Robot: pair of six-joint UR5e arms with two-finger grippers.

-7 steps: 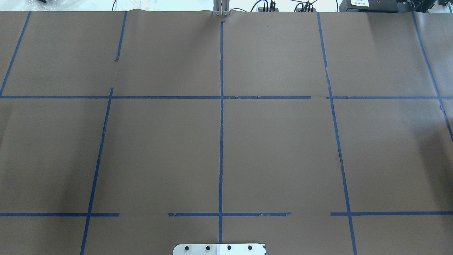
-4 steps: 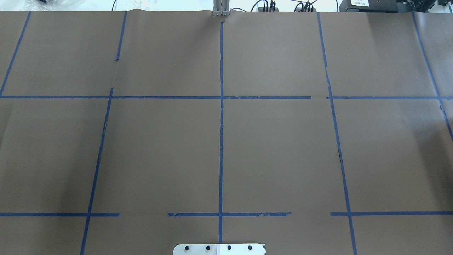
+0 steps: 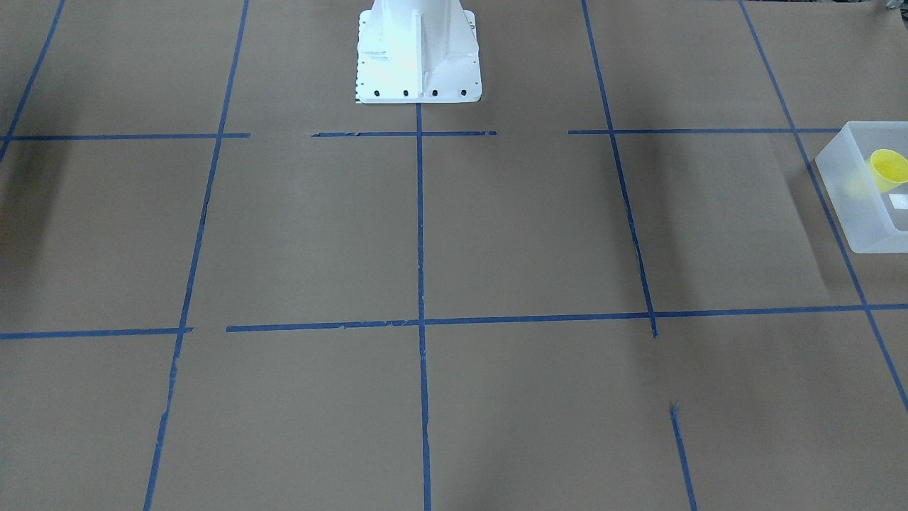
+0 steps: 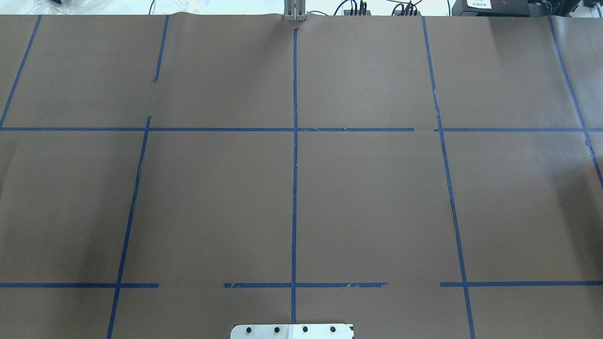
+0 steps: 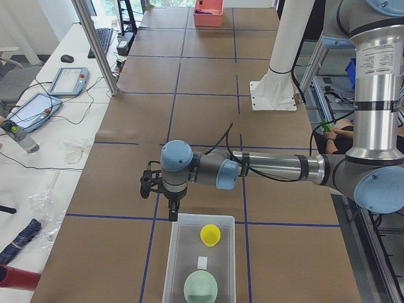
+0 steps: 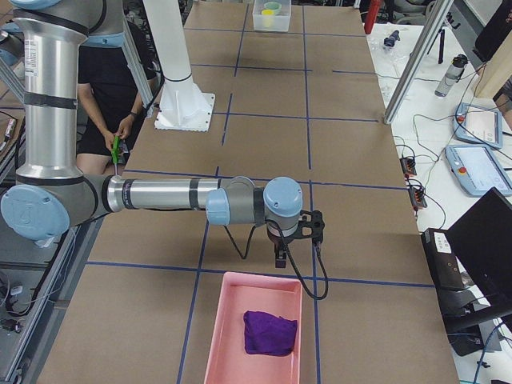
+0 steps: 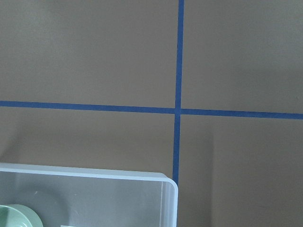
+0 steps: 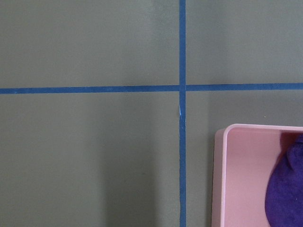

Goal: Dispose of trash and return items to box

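The small yellow cup (image 5: 210, 235) stands inside the frosted-white box (image 5: 172, 259), beside a pale green bowl (image 5: 201, 288) and a white label (image 5: 202, 262). The cup (image 3: 889, 169) and box (image 3: 848, 206) also show at the right edge of the front-facing view. The box's corner (image 7: 142, 176) fills the bottom of the left wrist view. My left gripper (image 5: 171, 213) hangs just past the box's far rim; I cannot tell if it is open or shut. My right gripper (image 6: 280, 260) hangs just past a pink tray; I cannot tell its state either.
The pink tray (image 6: 216, 352) holds a crumpled purple cloth (image 6: 270, 332); both show in the right wrist view, tray (image 8: 236, 179) and cloth (image 8: 286, 189). The white robot base (image 3: 417, 53) stands at the table's near middle. A person (image 6: 112, 104) sits behind the robot. Brown paper with blue tape lines covers the table.
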